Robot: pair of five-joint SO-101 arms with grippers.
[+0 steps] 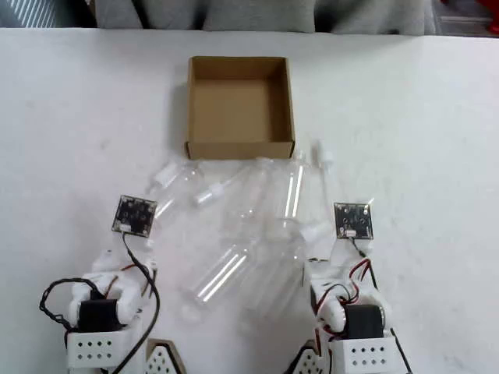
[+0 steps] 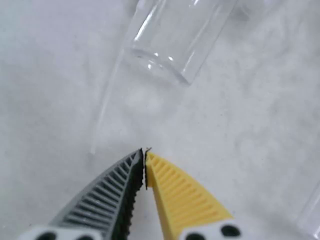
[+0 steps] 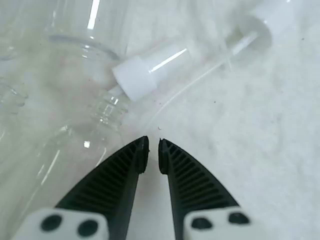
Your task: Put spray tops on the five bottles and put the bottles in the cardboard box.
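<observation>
On the white tabletop [image 1: 437, 117] the biggest thing is the cardboard box [image 1: 239, 148]. It sits at the far side, in the middle, with its open side up.

Just on the near side of the box, the clear bottles [image 1: 292, 191] lie on their sides in a messy heap, between the box and the two arms. They are all on the tabletop, outside the box. One big bottle [image 1: 222, 273] lies nearest the arms, slanting from near left to far right.

White spray tops [image 1: 212, 191] lie among the bottles. One far spray top [image 1: 322, 160] lies just right of the box's near right corner.

The left arm [image 1: 97, 315] is at the near left and the right arm [image 1: 351, 315] at the near right.

The left pincer [image 2: 146, 155] is closed, its grey and yellow fingers touching at the tips with nothing between them. It points down at bare tabletop, close to the flat end of a bottle [image 2: 170, 40], and a thin clear tube [image 2: 105, 115] lies beside it.

The right pincer [image 3: 150, 150] has its black fingers almost together, with only a thin slit, and grips nothing. Close in front of it lie a near spray top [image 3: 150, 70] and a bottle's open screw neck [image 3: 107, 112]
</observation>
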